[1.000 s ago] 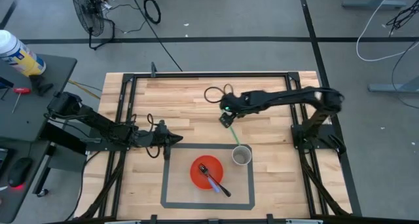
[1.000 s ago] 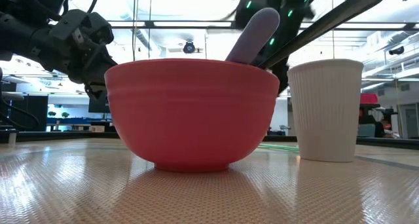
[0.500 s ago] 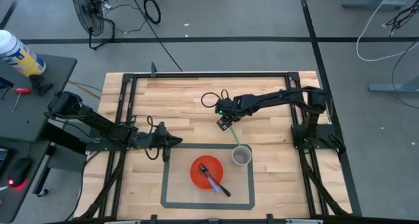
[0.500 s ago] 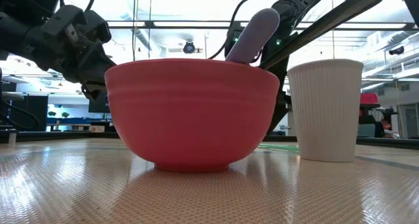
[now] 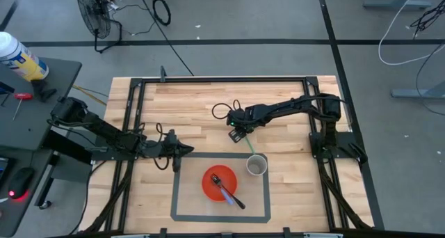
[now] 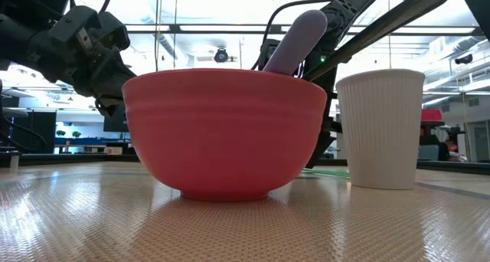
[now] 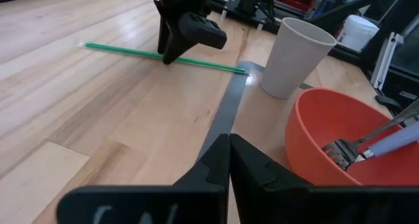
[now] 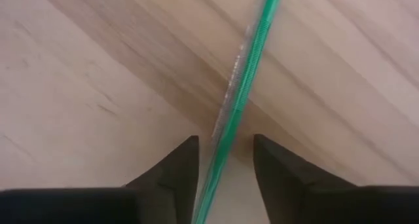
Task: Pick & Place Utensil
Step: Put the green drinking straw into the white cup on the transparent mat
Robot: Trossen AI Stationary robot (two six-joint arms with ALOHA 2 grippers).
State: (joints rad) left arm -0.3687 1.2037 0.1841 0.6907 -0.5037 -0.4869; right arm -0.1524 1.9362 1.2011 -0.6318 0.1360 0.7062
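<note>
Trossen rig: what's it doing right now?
The right gripper is down over a green straw lying flat on the wood table, fingers open on either side of it, not yet closed. The left gripper waits, shut, by the taped square. A fork sits in the red bowl, beside a white cup.

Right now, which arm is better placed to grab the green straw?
Right. The right gripper is directly over the green straw, open fingers on either side of it. The left gripper is shut and sits off to the side by the tape square.
</note>
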